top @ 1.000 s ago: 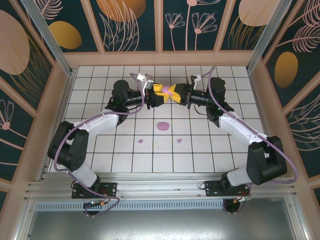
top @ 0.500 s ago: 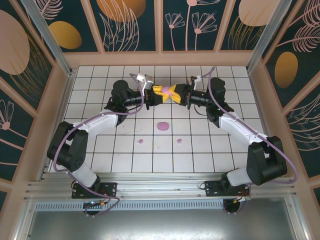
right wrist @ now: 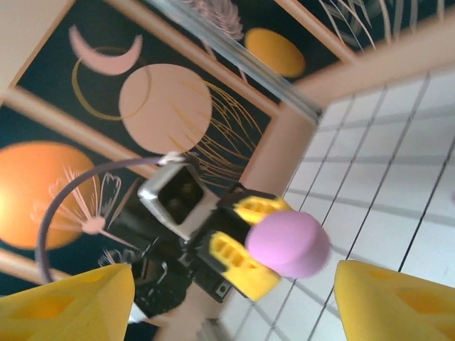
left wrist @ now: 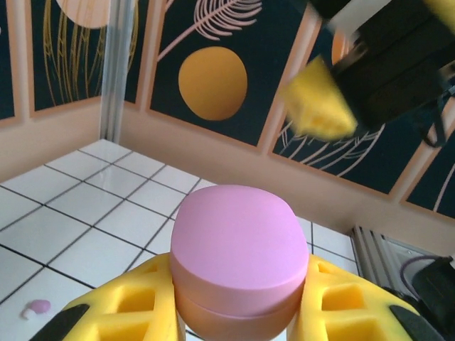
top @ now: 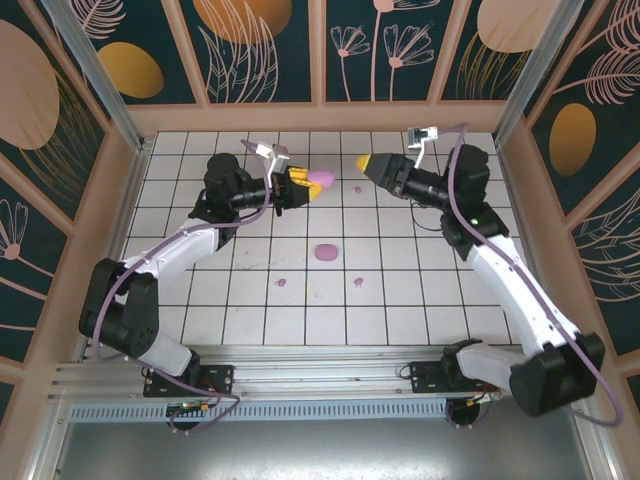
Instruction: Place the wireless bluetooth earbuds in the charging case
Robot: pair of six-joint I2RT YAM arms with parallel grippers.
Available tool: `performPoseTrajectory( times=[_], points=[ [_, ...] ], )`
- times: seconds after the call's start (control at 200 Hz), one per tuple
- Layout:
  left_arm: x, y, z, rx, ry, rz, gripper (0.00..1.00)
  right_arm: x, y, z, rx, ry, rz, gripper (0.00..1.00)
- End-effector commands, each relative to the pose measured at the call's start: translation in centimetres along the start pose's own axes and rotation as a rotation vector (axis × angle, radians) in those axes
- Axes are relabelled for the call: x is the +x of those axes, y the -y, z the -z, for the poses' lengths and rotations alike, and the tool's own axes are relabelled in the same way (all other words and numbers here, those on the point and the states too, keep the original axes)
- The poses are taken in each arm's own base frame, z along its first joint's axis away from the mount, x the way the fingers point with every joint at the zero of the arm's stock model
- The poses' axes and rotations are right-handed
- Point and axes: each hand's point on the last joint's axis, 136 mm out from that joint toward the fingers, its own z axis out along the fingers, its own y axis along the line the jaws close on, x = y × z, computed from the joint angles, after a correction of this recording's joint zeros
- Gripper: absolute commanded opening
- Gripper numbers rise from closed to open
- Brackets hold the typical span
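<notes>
My left gripper (top: 312,182) is shut on a lilac oval charging case (top: 321,178), held above the back tiles; its lid is down, with a seam showing (left wrist: 238,249). My right gripper (top: 366,163) hangs open a short way to the right of it, with nothing between its yellow fingers (right wrist: 64,305). In the right wrist view the held case (right wrist: 288,241) sits clear of them. Two tiny lilac earbuds (top: 282,282) (top: 358,282) lie on the middle tiles. A third nub (top: 356,188) lies under the gap between the grippers.
A second lilac case (top: 325,252) lies shut on the floor at mid-table, just behind the two earbuds. Wooden walls (top: 320,118) ring the tiled floor on three sides. Both arms arch in from the near corners.
Both grippers were together on the case. My right gripper has opened, let go and drawn back to the right. My left gripper has drawn back left with the case.
</notes>
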Motion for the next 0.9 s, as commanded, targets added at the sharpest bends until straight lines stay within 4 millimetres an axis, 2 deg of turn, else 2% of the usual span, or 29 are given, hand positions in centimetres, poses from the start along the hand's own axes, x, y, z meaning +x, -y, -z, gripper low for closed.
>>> performPoseTrajectory(
  times=[0.0, 0.18, 0.32, 0.43, 0.656, 0.896],
  points=[
    [-0.2, 2.0, 0.4, 0.077, -0.061, -0.017, 0.12, 1.7, -0.8, 0.4, 0.021, -0.052, 0.381, 0.76],
    [0.0, 3.2, 0.7, 0.126, -0.111, -0.038, 0.15, 4.1, -1.4, -1.3, -0.002, -0.166, 0.547, 0.76],
    [-0.1, 3.9, 0.9, 0.143, -0.111, -0.066, 0.14, 4.9, -0.5, -2.8, 0.001, -0.214, 0.566, 0.76],
    [-0.1, 4.2, 1.1, 0.148, -0.113, -0.077, 0.13, 5.4, -0.7, -3.5, -0.051, -0.247, 0.566, 0.76],
    [-0.1, 4.6, 1.2, 0.169, -0.123, -0.078, 0.13, 7.2, 0.0, -4.1, -0.083, -0.33, 0.569, 0.75],
    [-0.3, 5.0, 1.2, 0.199, -0.127, -0.074, 0.12, 7.9, 0.5, -4.3, -0.091, -0.353, 0.571, 0.73]
  ],
)
